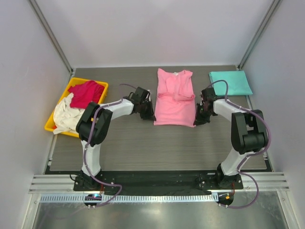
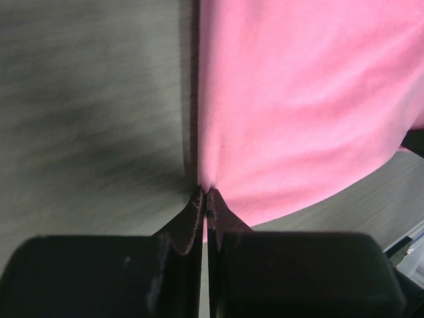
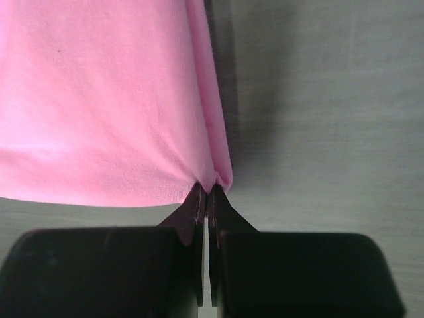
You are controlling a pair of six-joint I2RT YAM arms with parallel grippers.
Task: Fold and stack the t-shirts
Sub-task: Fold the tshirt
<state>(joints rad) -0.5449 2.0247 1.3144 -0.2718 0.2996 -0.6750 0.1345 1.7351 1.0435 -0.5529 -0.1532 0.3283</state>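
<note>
Top external view. A grey wood-grain table point(image 1: 143, 148) is sitting inside a booth of plain white walls point(image 1: 157, 28), with a ribbed metal rail point(image 1: 143, 183) running along its near edge.
- The pink cloth t-shirt point(image 1: 175, 98) is lying partly folded at the table's middle, toward the far side.
- A teal cloth t-shirt point(image 1: 230, 82), folded into a rectangle, is resting at the far right corner.
- A crimson red cloth t-shirt point(image 1: 87, 93) and a cream white cloth t-shirt point(image 1: 64, 117) are lying crumpled in a yellow plastic bin point(image 1: 50, 125) at the left edge.
- The left gripper point(image 1: 151, 116) and right gripper point(image 1: 197, 119) are sitting at the pink shirt's two near corners.

Left wrist view. The left gripper point(image 2: 207, 195) is pinching the pink cloth t-shirt point(image 2: 305, 112) at its corner, jaws pressed together, with blurred grey tabletop beside it.

Right wrist view. The right gripper point(image 3: 207, 192) is likewise clamping the hem corner of the pink cloth t-shirt point(image 3: 99, 99), jaws closed on the fabric.
</note>
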